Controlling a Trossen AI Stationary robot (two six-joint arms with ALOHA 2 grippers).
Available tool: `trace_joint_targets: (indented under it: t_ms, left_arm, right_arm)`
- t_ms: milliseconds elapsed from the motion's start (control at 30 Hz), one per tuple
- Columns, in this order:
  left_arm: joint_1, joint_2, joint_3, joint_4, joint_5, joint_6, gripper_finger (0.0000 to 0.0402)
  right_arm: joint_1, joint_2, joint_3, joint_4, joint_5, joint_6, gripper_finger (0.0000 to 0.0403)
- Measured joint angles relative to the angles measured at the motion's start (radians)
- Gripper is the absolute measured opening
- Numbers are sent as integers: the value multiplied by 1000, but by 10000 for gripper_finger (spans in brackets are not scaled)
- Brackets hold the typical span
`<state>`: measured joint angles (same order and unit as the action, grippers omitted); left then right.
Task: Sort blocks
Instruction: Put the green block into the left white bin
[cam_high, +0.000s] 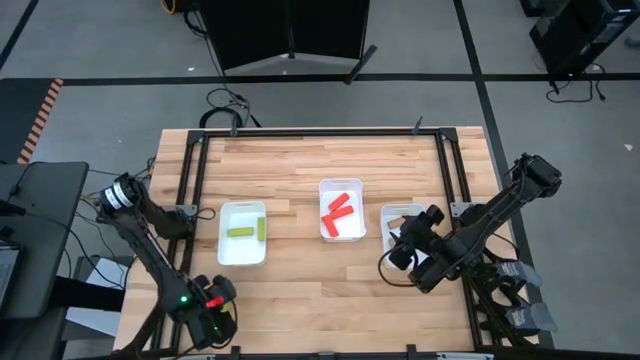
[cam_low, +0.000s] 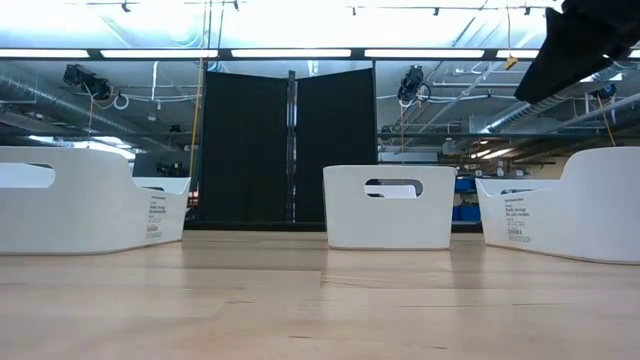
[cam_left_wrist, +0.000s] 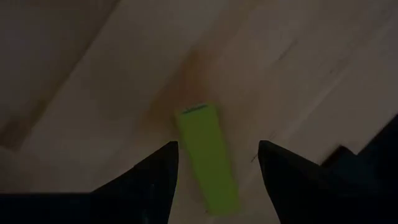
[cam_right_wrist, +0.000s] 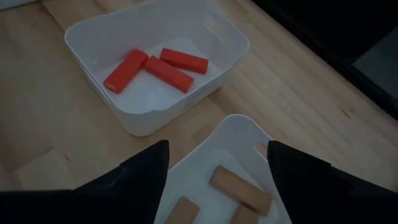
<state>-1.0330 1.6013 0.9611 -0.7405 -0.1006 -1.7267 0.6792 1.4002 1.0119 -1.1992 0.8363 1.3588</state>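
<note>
In the left wrist view, a yellow-green block (cam_left_wrist: 208, 168) lies flat on the wooden table. My left gripper (cam_left_wrist: 217, 144) is open above it, one finger on either side; I cannot see any touch. It hovers near the table's near-left corner (cam_high: 215, 305), where the gripper hides the block. My right gripper (cam_right_wrist: 217, 143) is open and empty above the right tray (cam_high: 400, 222), which holds three brown blocks (cam_right_wrist: 239, 186). The middle tray (cam_high: 340, 210) holds three red blocks (cam_right_wrist: 168, 71). The left tray (cam_high: 243, 233) holds two yellow-green blocks (cam_high: 248, 231).
The three white trays stand in a row across the table's middle, seen also in the low view (cam_low: 388, 205). Bare wood lies in front of them (cam_high: 310, 300). A black metal frame (cam_high: 195, 170) runs along the table's left, far and right edges.
</note>
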Motion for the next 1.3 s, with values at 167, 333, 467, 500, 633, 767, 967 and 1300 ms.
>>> trace_joint_targets:
  t_ms: [167,333,467,500,633,767,967,1300]
  left_arm:
    - [-2,57,0,22,14,-39,230]
    - [-3,125,4,31,49,-43,230]
    - [-3,155,7,24,60,-41,220]
    - [-3,156,7,23,60,-40,212]
    - [-3,154,4,17,56,-33,149]
    - [-4,153,3,30,39,-28,102]
    - [-7,143,71,-17,-123,16,102]
    - [42,-101,248,-414,-816,149,102]
  right_arm:
    - [-1,0,0,2,2,0,271]
    - [-1,0,0,3,3,-1,266]
    - [-1,0,0,3,3,-1,265]
    - [-1,0,0,3,3,-2,265]
    - [-1,0,0,3,3,-12,263]
    - [-1,0,0,8,3,-19,259]
    - [-1,0,0,10,3,-31,256]
    - [-2,0,1,38,16,-34,252]
